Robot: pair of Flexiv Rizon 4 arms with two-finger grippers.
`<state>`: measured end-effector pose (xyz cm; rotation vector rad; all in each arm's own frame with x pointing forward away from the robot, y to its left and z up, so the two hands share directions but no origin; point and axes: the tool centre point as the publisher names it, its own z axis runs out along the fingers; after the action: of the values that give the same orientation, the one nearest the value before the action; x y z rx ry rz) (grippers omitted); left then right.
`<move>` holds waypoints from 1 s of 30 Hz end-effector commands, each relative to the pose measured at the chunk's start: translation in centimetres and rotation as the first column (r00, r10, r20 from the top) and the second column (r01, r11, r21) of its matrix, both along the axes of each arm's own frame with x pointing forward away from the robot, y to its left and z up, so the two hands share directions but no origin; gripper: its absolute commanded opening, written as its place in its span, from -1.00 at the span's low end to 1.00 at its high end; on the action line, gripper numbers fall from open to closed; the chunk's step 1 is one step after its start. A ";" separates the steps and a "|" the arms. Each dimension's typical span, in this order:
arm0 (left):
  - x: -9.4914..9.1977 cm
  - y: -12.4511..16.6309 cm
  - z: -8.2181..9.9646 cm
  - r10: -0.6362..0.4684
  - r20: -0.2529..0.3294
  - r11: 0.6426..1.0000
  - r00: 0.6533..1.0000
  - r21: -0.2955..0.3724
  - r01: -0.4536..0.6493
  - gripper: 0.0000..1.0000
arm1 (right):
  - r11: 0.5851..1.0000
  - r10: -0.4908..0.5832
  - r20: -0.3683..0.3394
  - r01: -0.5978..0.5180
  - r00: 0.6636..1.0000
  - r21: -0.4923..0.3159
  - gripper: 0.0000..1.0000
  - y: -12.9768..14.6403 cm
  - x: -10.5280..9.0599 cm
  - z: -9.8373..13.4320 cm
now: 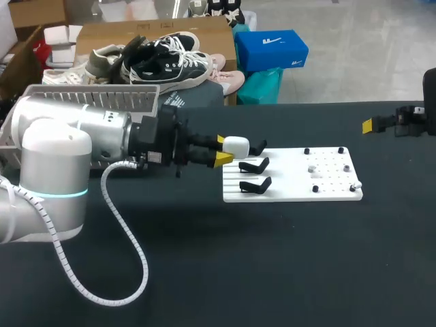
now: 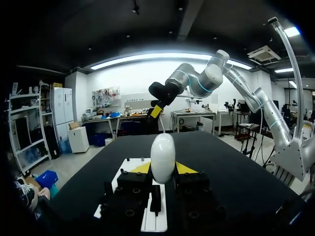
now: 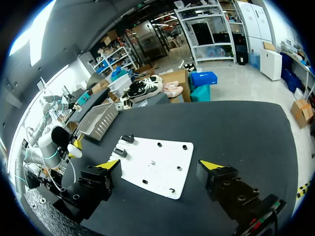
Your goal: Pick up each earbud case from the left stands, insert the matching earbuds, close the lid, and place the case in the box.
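Note:
My left gripper (image 1: 222, 151) is shut on a white, egg-shaped earbud case (image 1: 236, 145), held closed just over the left end of the white board (image 1: 293, 191). In the left wrist view the case (image 2: 163, 156) stands upright between the yellow fingertips (image 2: 141, 168). A black prong of the rear stand (image 1: 258, 148) pokes out beyond the case. Two more black stands (image 1: 253, 165) are bare. Small earbuds (image 1: 311, 168) lie among the pegs on the board's right half. My right gripper (image 3: 160, 166) hangs open and high above the board (image 3: 165, 172), at the table's far right (image 1: 381, 125).
A grey slatted basket (image 1: 116, 95) sits at the table's back left, behind my left arm; the right wrist view also shows this basket (image 3: 98, 120). Dark tabletop (image 1: 272, 259) stretches in front of the board.

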<state>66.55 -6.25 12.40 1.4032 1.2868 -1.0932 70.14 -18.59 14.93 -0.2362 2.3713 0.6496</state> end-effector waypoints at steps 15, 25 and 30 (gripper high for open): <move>-0.4 -0.8 -0.3 0.038 0.003 0.999 0.999 -0.014 -0.038 -1.00 | 1.000 0.003 0.000 -0.003 1.000 0.002 1.00 -0.1 0.1 0.0; 0.4 -4.3 -2.4 0.015 -0.028 1.000 0.999 -0.026 -0.016 -1.00 | 1.000 0.003 0.000 -0.003 1.000 0.002 1.00 -0.1 0.1 0.0; 0.8 -5.2 -3.3 0.010 -0.036 1.000 0.999 -0.024 -0.010 -1.00 | 1.000 0.021 0.004 -0.021 1.000 0.006 1.00 0.1 -0.9 0.0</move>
<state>66.45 -10.63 9.81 1.3589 1.3098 -1.1157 69.88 -18.38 14.78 -0.2481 2.3755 0.6505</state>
